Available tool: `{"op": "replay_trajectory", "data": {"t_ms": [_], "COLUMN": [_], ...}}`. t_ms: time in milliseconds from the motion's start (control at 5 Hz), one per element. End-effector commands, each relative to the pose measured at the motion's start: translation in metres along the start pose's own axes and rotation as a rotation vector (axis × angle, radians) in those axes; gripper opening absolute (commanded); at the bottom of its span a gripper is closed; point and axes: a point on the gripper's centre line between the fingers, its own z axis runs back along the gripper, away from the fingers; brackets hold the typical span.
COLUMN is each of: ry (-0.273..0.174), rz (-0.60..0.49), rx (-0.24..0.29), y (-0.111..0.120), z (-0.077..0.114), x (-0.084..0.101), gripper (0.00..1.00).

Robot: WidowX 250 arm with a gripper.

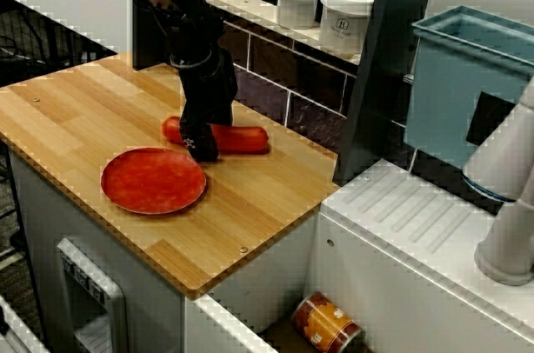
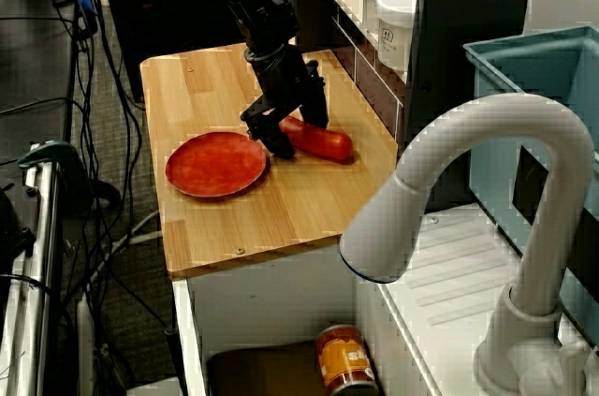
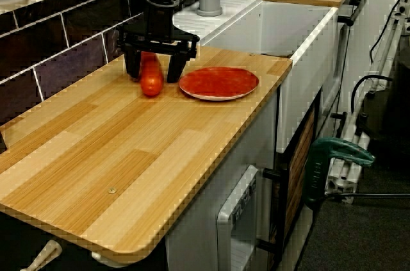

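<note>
The view along the counter tells you the most here. The gripper (image 3: 152, 76) is down at the wooden counter (image 3: 128, 156) with its two fingers (image 3: 174, 66) spread wide, one on each side of the red sausage (image 3: 152, 85). The sausage lies flat on the wood, end-on to this camera, pretty much in the middle of the gap. It's straddled, not pinched. There's a sliver of space on the right finger's side, and on the left side I honestly can't tell if the finger touches the skin. The fingertips are down at about board level.

In the view from above, the near finger crosses in front of the sausage close to its left end, so most of its length sticks out to the right of the gripper. The far finger's tip is hidden behind the sausage there. The view over the faucet agrees: fingers apart, sausage running out from between them toward the right.

The red plate (image 3: 219, 82) sits just right of the gripper in the view along the counter, near the sausage but not touching it. Two white jars (image 1: 346, 17) stand on the far ledge in the view from above, and a white faucet (image 2: 487, 162) fills the near right of its own view.
</note>
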Motion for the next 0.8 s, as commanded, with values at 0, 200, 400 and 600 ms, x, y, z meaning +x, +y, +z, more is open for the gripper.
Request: {"op": "replay_trajectory", "data": {"t_ms": [0, 200, 400, 600], "ry": [0.008, -0.018, -0.033, -0.051], "rz": [0.028, 0.036, 0.086, 0.164], "rx": [-0.038, -0.054, -0.083, -0.106], "y": [0.003, 0.002, -0.003, -0.003], "z": [0.017, 0.037, 0.055, 0.072], "x": [-0.020, -0.028, -0.048, -0.066], "gripper": [0.00, 0.00, 0.00, 0.00]}}
